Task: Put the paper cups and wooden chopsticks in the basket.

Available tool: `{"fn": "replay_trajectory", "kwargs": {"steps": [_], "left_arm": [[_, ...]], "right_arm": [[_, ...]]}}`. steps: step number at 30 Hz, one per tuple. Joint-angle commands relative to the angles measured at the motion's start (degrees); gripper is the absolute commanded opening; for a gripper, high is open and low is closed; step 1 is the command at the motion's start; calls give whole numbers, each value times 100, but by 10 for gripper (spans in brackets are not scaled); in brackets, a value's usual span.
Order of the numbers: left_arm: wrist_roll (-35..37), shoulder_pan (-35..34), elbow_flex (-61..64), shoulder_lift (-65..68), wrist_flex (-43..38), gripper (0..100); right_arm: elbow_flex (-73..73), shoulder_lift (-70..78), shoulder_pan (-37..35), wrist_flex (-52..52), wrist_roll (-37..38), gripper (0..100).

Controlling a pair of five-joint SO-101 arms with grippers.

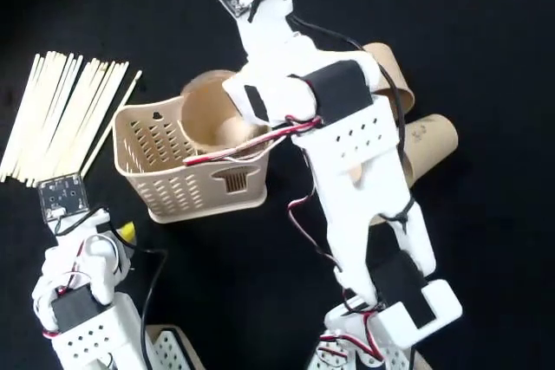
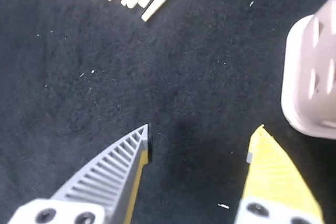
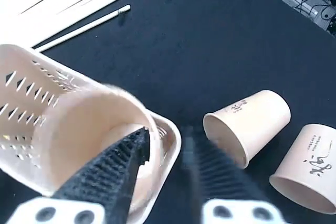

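The right claw was held part open over the basket rim, beside a paper cup set inside. The left claw was spread wide above the worktop, gripping nothing.

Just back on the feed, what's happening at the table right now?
The right hand sits open at the basket, one finger inside the paper cup that lies tilted in it. Beside the basket, two more cups lie on their sides on the black table. The wooden chopsticks are piled on the table. The left hand hangs open over bare table between the chopsticks and the basket, holding nothing.
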Motion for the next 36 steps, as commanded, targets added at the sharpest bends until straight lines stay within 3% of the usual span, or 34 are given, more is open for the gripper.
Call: {"fn": "replay_trajectory", "kwargs": {"steps": [1, 8, 12, 17, 26, 31, 36], "left_arm": [[-132, 48, -4, -18, -35, 295], [-141, 40, -4, -18, -35, 295], [-141, 31, -4, -18, -53, 295], [-141, 31, -4, -18, -44, 295], [-149, 31, -4, -18, -53, 295], [-149, 31, -4, -18, -53, 295], [-149, 31, -4, -18, -53, 295]], "right_arm": [[-382, -145, -70, 114, 246, 197], [-752, -743, 255, 774, 633, 190], [-154, -1103, 897, 1002, 2048, 188], [1859, -1851, 1837, 958, 4088, 188], [6018, -4400, 3402, -352, 7077, 191], [8119, -5640, 3842, -1547, 7341, 191], [9640, -5947, 3798, -2681, 7367, 191]]}}
